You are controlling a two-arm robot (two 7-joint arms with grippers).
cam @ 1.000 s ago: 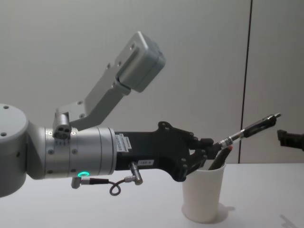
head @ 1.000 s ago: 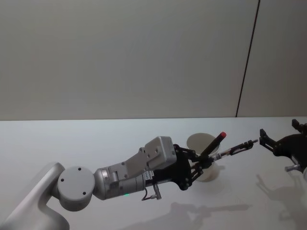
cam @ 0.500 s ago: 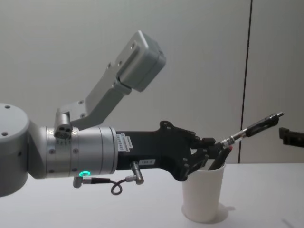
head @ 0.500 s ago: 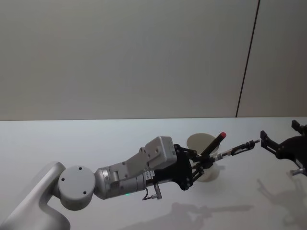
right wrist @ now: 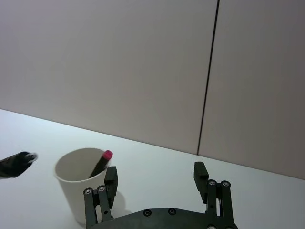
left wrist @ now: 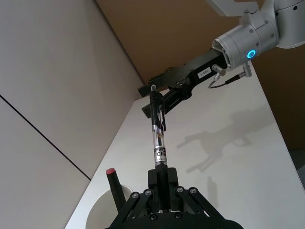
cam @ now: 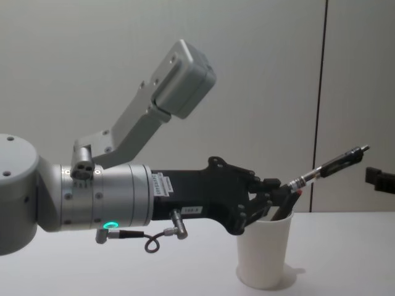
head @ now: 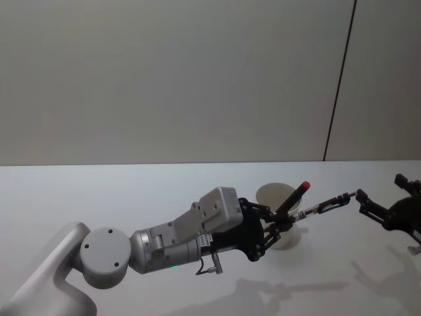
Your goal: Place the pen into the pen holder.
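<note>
Left end effector (head: pixel 288 222) clamped on black clip pen (head: pixel 323 205), slanting up-right above white paper cup (head: pixel 291 238), frame centre-right on desk (head: pixel 99 191). Red-tipped pen (head: pixel 296 196) leans inside cup. Right end effector (head: pixel 380 189) spread wide, right edge.

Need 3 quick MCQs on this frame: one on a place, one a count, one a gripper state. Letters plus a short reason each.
1. Where is the red-tipped pen?
A) standing in the paper cup
B) lying flat beside the cup
C) held by the right gripper

2. How many pens are in view?
A) one
B) two
C) four

3. The right gripper is:
A) shut on a pen
B) shut on the cup's rim
C) open, holding nothing

1 A: it leans inside the white cup, with its red tip above the rim.
2 B: that one plus the clear pen clamped in the left gripper.
3 C: its fingers stand apart with nothing between them.
</note>
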